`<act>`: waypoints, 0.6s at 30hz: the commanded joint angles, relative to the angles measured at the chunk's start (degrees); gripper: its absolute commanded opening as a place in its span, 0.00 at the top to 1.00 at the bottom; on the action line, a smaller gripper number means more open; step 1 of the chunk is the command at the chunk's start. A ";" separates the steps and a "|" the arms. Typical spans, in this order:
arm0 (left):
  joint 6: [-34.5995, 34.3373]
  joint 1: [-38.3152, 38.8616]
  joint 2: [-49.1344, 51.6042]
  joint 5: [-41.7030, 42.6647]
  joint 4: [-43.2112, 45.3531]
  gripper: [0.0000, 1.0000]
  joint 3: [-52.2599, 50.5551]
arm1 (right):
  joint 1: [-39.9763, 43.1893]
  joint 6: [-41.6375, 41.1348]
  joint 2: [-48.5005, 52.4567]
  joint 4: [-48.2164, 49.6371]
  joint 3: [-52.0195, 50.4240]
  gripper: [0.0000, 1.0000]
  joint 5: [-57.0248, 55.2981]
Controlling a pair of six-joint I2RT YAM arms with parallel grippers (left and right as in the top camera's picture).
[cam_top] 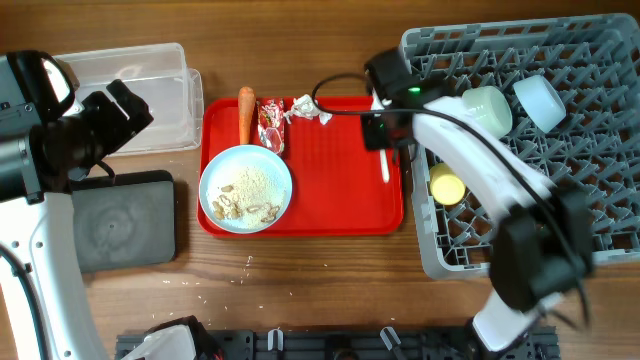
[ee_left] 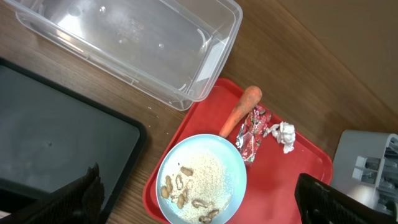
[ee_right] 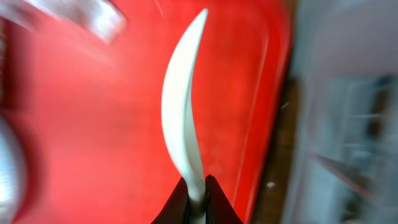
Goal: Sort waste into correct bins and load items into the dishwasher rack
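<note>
The right gripper [ee_right: 197, 202] is pinched shut on the middle of the white plastic spoon [ee_right: 183, 112], a thin, smooth, curved sliver seen edge-on over the right side of the glossy red tray [cam_top: 330, 190], just beside the rack [cam_top: 560, 190]. I can't tell whether the spoon is lifted clear or touching the tray. The rack is a grey plastic crate with a lattice floor and upright pegs; a mint bowl [cam_top: 485, 110], a pale blue bowl [cam_top: 540, 100] and a small yellow-green cup [cam_top: 447, 185] sit in it, and the right arm reaches across its left half, hiding part of it. On the left side of the tray lies a round pale blue plate [cam_top: 245, 188] with beige peanut shells [ee_left: 183, 193] and fine crumbs [ee_left: 208, 174]. Above it are a tapered orange carrot [cam_top: 246, 115], a crinkled red-and-white wrapper [cam_top: 272, 125] whose print is too small to read, and a crumpled white paper scrap [cam_top: 310, 108]. The left gripper [ee_left: 198, 186] hangs with its jaws spread wide and holds nothing. Left of the tray sit a clear, round-cornered tub [cam_top: 120, 95] and a matte black tray [cam_top: 125, 225].
</note>
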State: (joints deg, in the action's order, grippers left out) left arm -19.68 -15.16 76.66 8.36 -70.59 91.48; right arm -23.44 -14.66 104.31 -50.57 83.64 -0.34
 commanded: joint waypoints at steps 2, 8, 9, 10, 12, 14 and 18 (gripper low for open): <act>-0.50 -0.24 0.04 -0.55 0.02 0.00 0.68 | 3.72 1.64 -11.06 -0.04 2.01 0.96 -4.63; -0.50 -0.24 0.04 -0.55 0.02 0.00 0.68 | 11.89 13.27 -9.05 0.66 0.61 0.96 -4.81; -0.50 -0.24 0.04 -0.55 0.02 0.00 0.68 | 12.63 13.75 -7.63 0.59 0.61 0.96 -4.81; -0.50 -0.24 0.04 -0.55 0.02 0.00 0.68 | 13.05 14.91 -6.10 0.63 0.61 0.96 -4.81; -0.50 -0.24 0.04 -0.55 0.02 0.00 0.68 | 13.33 15.13 -2.91 1.42 0.61 0.96 -5.09; -0.50 -0.24 0.04 -0.55 0.02 0.00 0.68 | 13.33 15.13 -0.72 2.38 0.61 0.93 -4.92; -0.50 -0.24 0.04 -0.55 0.02 0.00 0.68 | 12.79 15.98 -0.66 2.29 0.90 0.64 1.68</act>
State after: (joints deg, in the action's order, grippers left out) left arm -19.68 -15.16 76.66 8.36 -70.59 91.48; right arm -10.15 -0.10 104.75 -48.18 84.44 -3.49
